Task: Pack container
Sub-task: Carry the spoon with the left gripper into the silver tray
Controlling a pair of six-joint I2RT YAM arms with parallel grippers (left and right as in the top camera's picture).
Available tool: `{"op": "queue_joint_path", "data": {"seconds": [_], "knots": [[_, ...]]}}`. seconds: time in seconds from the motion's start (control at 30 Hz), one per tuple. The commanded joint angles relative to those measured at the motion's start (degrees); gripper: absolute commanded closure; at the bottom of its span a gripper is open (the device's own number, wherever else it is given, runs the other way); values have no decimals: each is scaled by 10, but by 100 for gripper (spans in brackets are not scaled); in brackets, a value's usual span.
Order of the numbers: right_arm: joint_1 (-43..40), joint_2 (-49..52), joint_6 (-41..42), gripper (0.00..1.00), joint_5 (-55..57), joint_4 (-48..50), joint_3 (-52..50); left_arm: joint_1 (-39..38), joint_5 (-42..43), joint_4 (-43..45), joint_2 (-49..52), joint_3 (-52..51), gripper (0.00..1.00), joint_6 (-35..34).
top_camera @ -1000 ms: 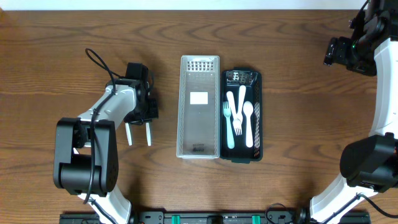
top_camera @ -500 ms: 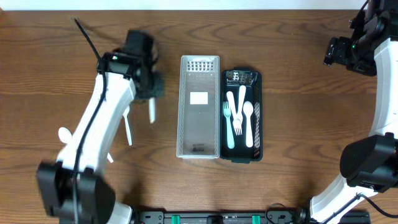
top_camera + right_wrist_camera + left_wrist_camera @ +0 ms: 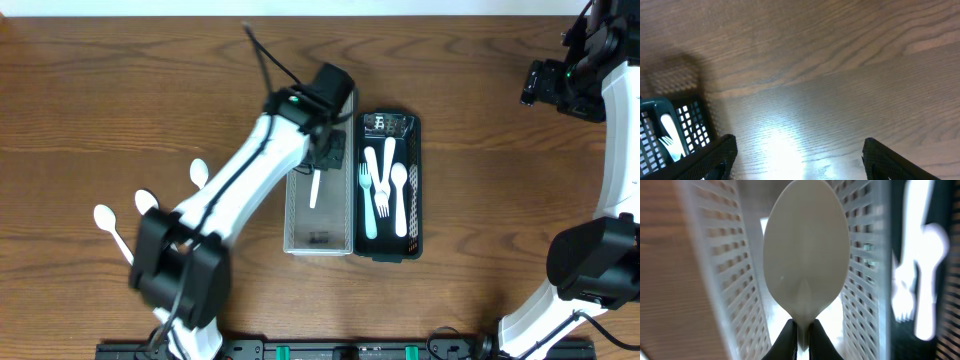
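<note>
My left gripper (image 3: 320, 160) is shut on the handle of a white plastic spoon (image 3: 314, 188) and holds it over the white perforated basket (image 3: 294, 215). In the left wrist view the spoon's bowl (image 3: 805, 245) fills the middle, pinched at its neck by the jaws (image 3: 801, 336), with the white basket's walls (image 3: 735, 280) on both sides. The dark basket (image 3: 416, 205) beside it holds white forks and spoons (image 3: 384, 190). My right gripper (image 3: 535, 85) is open and empty at the far right, high above bare wood (image 3: 800, 160).
Three loose white spoons lie on the table at the left (image 3: 199, 172), (image 3: 147, 203), (image 3: 106, 217). The two baskets stand side by side mid-table. A corner of the dark basket (image 3: 670, 130) shows in the right wrist view.
My left arm has swung from the left of the table to over the white basket, carrying the spoon with it. The right arm has not moved.
</note>
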Motion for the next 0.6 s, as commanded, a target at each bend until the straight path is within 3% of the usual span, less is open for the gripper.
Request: {"op": "queue_joint_path", "data": {"seconds": [0.0,0.07,0.17,0.27,0.47,0.57], "knots": [[-3,2,-8,17,-2,-1,-3,-2,-4,2,36,-5,94,-12],[-3,2,-8,17,-2,-1,-3,-1,-5,3,45,-5,93,-9],[-3,3,-8,17,-2,-1,-3,-1,-5,5,41,-4,67,8],[-3,2,-8,17,-2,-1,-3,1,-7,-4,20,5,49,30],[-3,2,-8,16,-2,0,-3,25,-115,-58,-91,28,29,31],[-3,3,-8,16,-2,0,-3,83,-132,-89,-154,27,24,31]]}}
